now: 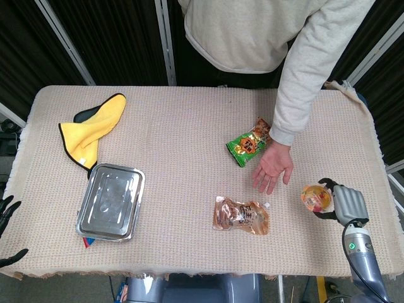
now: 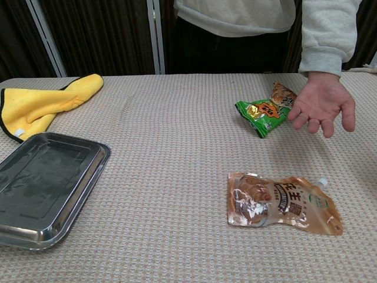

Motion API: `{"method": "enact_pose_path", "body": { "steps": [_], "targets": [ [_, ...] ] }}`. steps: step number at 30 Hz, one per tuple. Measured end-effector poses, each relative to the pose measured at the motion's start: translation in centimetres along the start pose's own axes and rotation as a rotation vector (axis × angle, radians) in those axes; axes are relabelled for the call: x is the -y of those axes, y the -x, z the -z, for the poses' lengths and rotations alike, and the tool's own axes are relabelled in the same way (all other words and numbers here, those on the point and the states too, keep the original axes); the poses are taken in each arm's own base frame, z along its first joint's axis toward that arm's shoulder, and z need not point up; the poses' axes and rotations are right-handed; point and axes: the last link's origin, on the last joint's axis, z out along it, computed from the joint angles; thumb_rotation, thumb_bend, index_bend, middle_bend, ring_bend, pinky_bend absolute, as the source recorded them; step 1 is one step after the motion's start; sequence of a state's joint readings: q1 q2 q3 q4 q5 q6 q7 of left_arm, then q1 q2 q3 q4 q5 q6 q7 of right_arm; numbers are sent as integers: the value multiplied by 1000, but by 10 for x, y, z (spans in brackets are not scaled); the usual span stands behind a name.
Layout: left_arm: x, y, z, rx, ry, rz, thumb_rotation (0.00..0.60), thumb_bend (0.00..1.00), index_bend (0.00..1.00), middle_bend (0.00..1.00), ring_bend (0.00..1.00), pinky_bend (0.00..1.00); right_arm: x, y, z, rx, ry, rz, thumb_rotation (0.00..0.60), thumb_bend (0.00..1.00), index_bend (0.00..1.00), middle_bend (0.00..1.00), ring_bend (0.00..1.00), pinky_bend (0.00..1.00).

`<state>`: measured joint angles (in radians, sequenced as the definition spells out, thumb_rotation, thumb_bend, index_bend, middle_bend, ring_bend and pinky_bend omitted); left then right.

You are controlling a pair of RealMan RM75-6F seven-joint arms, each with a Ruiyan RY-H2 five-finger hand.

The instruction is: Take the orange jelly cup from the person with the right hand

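Observation:
My right hand [image 1: 341, 202] holds the orange jelly cup [image 1: 315, 196] over the table's right side, near the front, seen only in the head view. The cup is a small clear tub with orange jelly, gripped from its right side. The person's empty hand [image 1: 273, 166] stays open, palm up, to the left of the cup and apart from it; the person's empty hand [image 2: 321, 105] also shows in the chest view. My left hand [image 1: 6, 214] shows only as dark fingertips at the far left edge, off the table, spread and empty.
A brown drink pouch [image 1: 241, 214] lies flat near the front centre. One snack packet, green [image 1: 246, 147] and orange [image 1: 262, 130], lies beside the person's wrist. A steel tray [image 1: 111, 201] sits at the left front and a yellow cloth [image 1: 93, 125] at the back left.

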<state>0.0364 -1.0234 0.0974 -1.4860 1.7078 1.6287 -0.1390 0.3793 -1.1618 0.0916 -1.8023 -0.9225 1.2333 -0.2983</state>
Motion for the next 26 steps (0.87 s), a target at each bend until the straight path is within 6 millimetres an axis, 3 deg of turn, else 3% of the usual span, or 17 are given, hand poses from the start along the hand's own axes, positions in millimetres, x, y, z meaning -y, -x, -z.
{"method": "enact_pose_path", "body": {
  "steps": [2,4,6,16,26],
  "targets": [
    [0,0,0,0,-1,0,600,0,35,0,0,0,1,6,-1,16,-13,15,600,133,229,99,24,85],
    [0,0,0,1,-1,0,600,0,35,0,0,0,4,9,-3,26,-25,29,600,133,173,20,0,16],
    [0,0,0,0,-1,1,600,0,35,0,0,0,7,11,-4,26,-40,43,600,133,154,1,0,9],
    [0,0,0,0,3,8,600,0,35,0,0,0,10,3,-2,-69,-99,123,600,133,138,0,0,1],
    [1,0,0,-1,1,3,600,0,35,0,0,0,-20,-14,16,-251,-139,239,600,131,137,0,0,0]
  ]
}}
